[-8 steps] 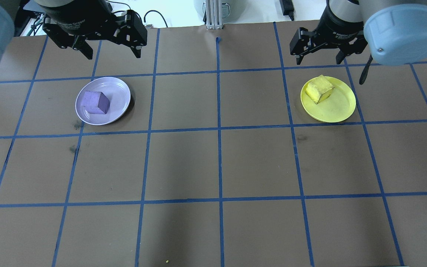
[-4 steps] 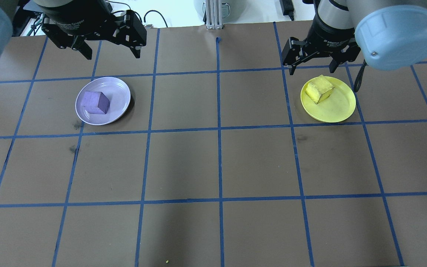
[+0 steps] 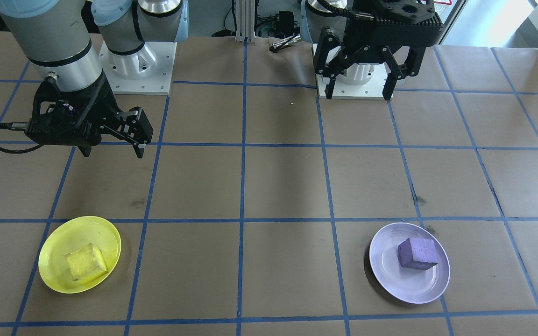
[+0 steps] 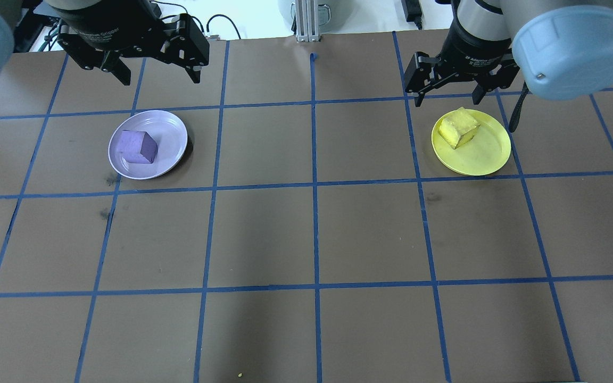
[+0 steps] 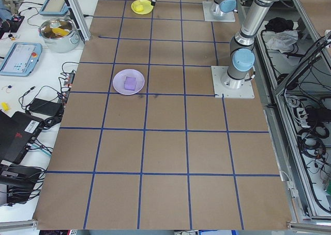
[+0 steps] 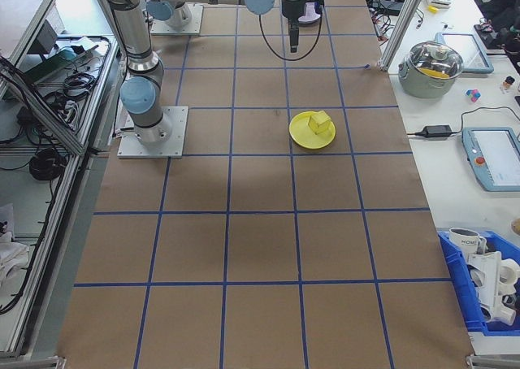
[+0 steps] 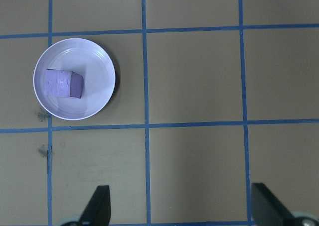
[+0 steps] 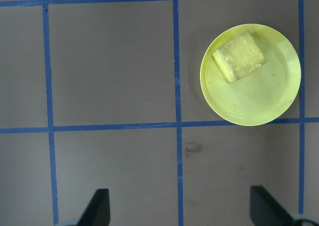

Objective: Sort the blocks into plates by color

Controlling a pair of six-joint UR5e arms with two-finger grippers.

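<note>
Sorting looks finished: the dark purple foam cube [image 4: 137,147] sits in the pale lavender plastic plate [image 4: 172,127]; the bright yellow foam cube [image 4: 458,127] in the yellow plate [image 4: 485,154]; over the last second the right gripper [image 4: 449,96] has drifted toward centre while the left gripper [image 4: 160,74] barely moves, both spread wide and empty; white lettering on their bodies is too blurred to read reliably.

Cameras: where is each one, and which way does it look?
Front-facing: across the table, facing the robot; both arms, right tool, left tool.
Overhead: behind the robot, looking down; both tools open.
Exterior left: table's end, purple block nearest.
Exterior right: other end, yellow block nearest.
Left wrist: down onto the lavender plate.
Right wrist: down onto the yellow plate.
All exterior views share both plates.
</note>
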